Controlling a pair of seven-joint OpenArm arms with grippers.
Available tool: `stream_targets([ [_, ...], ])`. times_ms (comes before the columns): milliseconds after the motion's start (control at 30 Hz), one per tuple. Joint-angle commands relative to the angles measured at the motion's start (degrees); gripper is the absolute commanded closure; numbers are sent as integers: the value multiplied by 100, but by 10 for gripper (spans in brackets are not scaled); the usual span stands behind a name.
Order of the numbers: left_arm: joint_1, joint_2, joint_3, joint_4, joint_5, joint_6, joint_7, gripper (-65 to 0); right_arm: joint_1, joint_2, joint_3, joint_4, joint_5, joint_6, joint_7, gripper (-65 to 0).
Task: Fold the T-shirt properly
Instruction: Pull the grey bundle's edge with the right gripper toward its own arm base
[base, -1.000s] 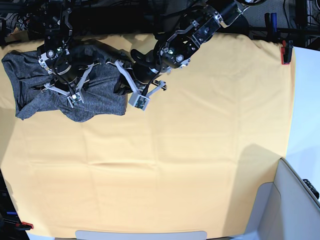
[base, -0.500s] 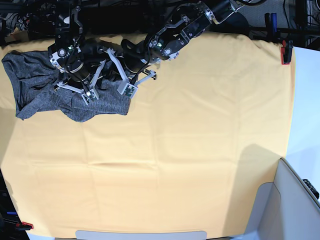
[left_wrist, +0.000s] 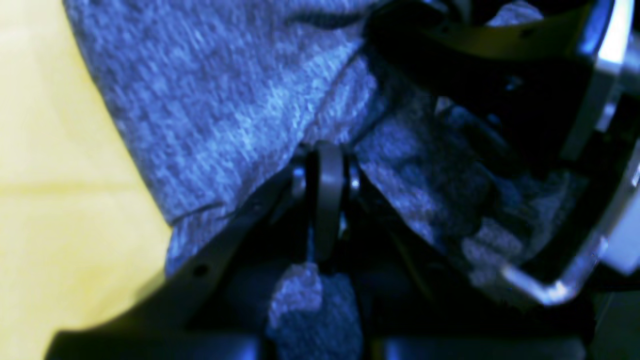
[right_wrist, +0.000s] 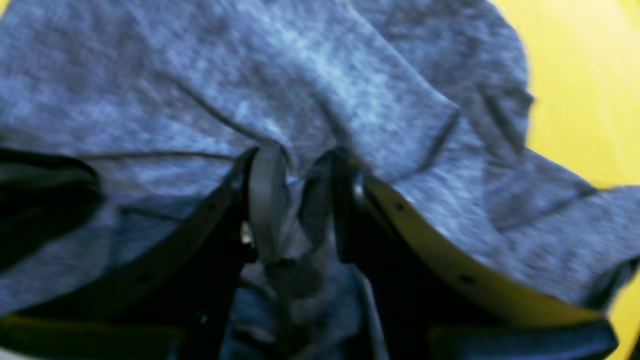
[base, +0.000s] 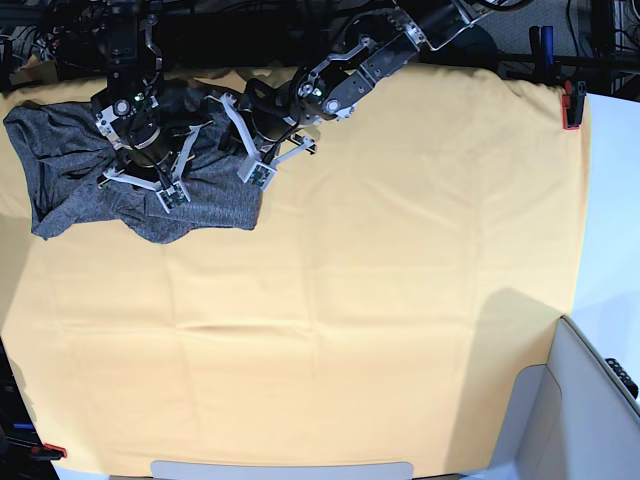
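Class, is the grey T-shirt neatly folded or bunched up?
Bunched up: the T-shirt lies rumpled with uneven edges on the yellow-orange cloth, both grippers pinching it.

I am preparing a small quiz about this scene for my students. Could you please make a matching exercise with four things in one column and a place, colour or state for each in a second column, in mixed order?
Column 1:
1. T-shirt
2. table cloth
3. left gripper
4. red clamp

Column 2:
A. yellow-orange, spread flat
B. at the cloth's far corner, right side of the base view
C. dark grey, bunched at the far left of the base view
D. shut on a fold of fabric

Right pairs: 1-C, 2-A, 3-D, 4-B
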Motion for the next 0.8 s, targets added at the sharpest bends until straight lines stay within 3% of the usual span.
stream_targets([
  [0,-34,3,-15,-43,53,101,189,-6,59,22,28,129,-155,-19,92,-157],
  [767,-34,-111,-23,-96,62,101,189,-6,375,40,28,111,-1861,-19,92,-157],
])
